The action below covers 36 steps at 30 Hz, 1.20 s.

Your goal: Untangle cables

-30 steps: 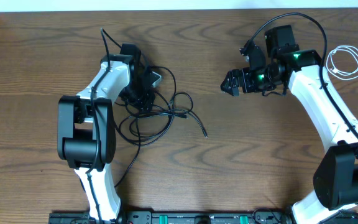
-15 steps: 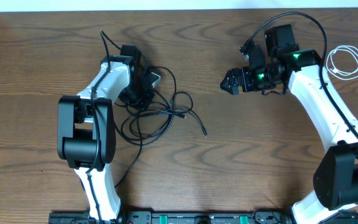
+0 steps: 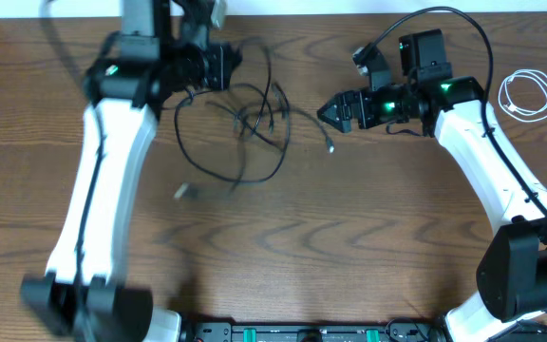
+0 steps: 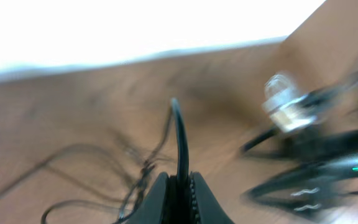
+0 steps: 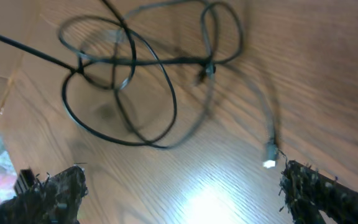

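Clamped shut, the left gripper (image 3: 218,65) in the overhead view sits near the table's far edge, gripping a strand of the black cables (image 3: 245,128). Their loose tangle spreads over the wooden table (image 3: 349,237) between the two arms. The right gripper (image 3: 335,111) hangs just right of the tangle with its jaws spread wide, holding nothing. The white cable (image 3: 528,95) lies coiled at the right edge, well apart.

In the blurred left wrist view, the fingers (image 4: 157,199) pinch one black strand that rises between them.

In the right wrist view, the fingers (image 5: 55,193) stand far apart above the table. The black loops lie ahead, and a plug end (image 5: 270,149) lies near one finger.
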Each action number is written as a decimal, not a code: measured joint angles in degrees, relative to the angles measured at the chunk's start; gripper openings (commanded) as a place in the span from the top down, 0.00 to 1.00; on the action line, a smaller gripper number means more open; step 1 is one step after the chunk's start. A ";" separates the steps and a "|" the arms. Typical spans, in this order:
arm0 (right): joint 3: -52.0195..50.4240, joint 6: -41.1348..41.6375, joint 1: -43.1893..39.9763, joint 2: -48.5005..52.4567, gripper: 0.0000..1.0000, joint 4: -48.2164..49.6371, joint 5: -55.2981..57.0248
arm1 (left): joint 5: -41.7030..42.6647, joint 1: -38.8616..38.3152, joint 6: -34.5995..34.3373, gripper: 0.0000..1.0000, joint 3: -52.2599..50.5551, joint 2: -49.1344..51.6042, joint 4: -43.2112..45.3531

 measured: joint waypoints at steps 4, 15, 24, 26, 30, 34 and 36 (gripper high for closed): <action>0.00 2.82 0.59 0.00 0.02 3.34 -0.79 | 3.98 0.02 -8.00 0.93 0.00 -7.19 8.66; 0.00 7.37 0.81 0.00 0.05 13.64 -6.80 | 5.62 0.02 -20.59 0.93 -0.04 -13.66 18.75; 0.00 6.32 5.49 0.00 0.08 12.15 -7.98 | 3.54 0.07 -29.07 0.93 -0.15 -13.49 24.46; 0.00 4.57 6.51 0.00 0.09 11.32 -8.11 | 3.06 0.07 -29.81 0.93 -0.15 -13.49 24.50; 0.00 1.51 7.30 0.00 0.09 11.23 -8.44 | 2.95 0.07 -31.17 0.93 -0.15 -13.49 24.74; 0.00 -1.40 7.50 0.00 0.11 11.93 -7.45 | 2.80 0.07 -32.39 0.93 -0.15 -13.49 25.59; 0.00 -2.05 8.59 0.00 0.13 13.14 -4.55 | 2.78 0.07 -33.00 0.93 -0.15 -13.49 25.66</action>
